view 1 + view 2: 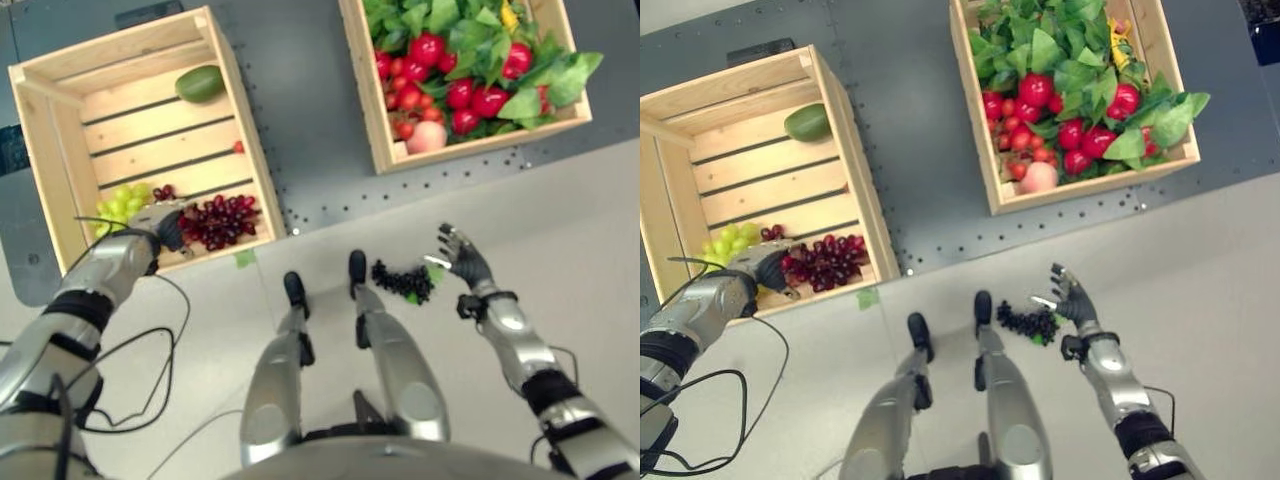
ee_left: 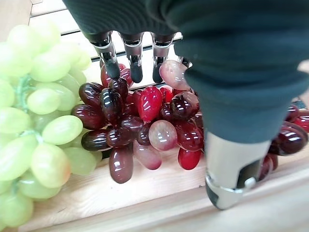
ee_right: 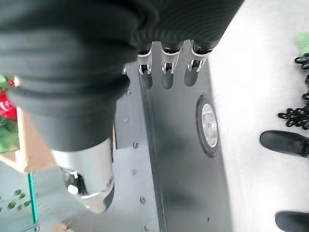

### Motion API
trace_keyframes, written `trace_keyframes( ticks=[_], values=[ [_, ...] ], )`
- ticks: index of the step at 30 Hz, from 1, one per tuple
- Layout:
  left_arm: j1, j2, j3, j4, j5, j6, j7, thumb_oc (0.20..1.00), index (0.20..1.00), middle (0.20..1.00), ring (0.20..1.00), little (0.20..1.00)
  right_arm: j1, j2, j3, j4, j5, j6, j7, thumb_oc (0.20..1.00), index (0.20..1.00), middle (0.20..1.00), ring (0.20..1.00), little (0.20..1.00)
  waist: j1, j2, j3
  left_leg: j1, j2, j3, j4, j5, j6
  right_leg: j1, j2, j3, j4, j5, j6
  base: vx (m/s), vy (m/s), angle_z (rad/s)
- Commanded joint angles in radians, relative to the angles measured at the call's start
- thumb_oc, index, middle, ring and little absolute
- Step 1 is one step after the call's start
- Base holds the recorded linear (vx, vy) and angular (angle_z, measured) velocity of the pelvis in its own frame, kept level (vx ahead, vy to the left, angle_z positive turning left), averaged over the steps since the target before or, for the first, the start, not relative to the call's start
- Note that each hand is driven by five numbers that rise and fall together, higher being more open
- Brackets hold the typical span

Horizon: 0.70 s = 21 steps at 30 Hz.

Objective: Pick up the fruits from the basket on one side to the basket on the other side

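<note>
Down in left crate point(image 1: 60, 210), left hand point(image 1: 160, 228) sits over red grapes point(image 1: 220, 220), fingers straight, tips among berries, nothing clamped. Green grapes point(image 1: 118, 205) and green mango point(image 1: 200, 82) already lie there, so a few fruits look moved. Right crate point(image 1: 365, 110) packed with red fruit, peach point(image 1: 426, 137), leaves: most left. Right hand point(image 1: 463, 258) hangs open, empty, above floor; dark grape bunch point(image 1: 402, 281) on floor beside it

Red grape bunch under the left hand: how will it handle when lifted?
The red grape bunch is probably floppy: many loose round berries. The glossy skins look slippery, so the left hand may lose berries. Likely to sag rather than roll, lying against the green grapes.
</note>
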Motion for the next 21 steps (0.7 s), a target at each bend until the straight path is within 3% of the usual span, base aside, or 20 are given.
trace_keyframes(
  ticks=[1, 21],
  values=[
    [0.075, -0.03, 0.014, 0.057, 0.045, 0.018, 0.003, 1.0, 1.0, 1.0, 1.0, 1.0, 0.077, -0.048, -0.034, -0.096, 0.038, -0.059, 0.015, 1.0, 1.0, 1.0, 1.0, 1.0, 0.002, -0.028, -0.017, -0.07, -0.007, -0.023, 0.122, -0.088, 0.008, -0.08, -0.013, -0.017, 0.184, -0.16, 0.093, 0.0, 0.0, 0.0],
    [0.023, -0.064, 0.013, 0.03, 0.094, 0.055, 0.054, 1.0, 1.0, 1.0, 1.0, 1.0, 0.117, -0.063, -0.024, -0.264, 0.054, -0.072, 0.024, 1.0, 1.0, 1.0, 1.0, 1.0, -0.022, -0.06, 0.017, -0.19, 0.001, -0.031, 0.148, -0.08, 0.01, -0.2, -0.008, -0.018, 0.215, -0.15, 0.092, 0.0, 0.0, 0.0]
  ],
)
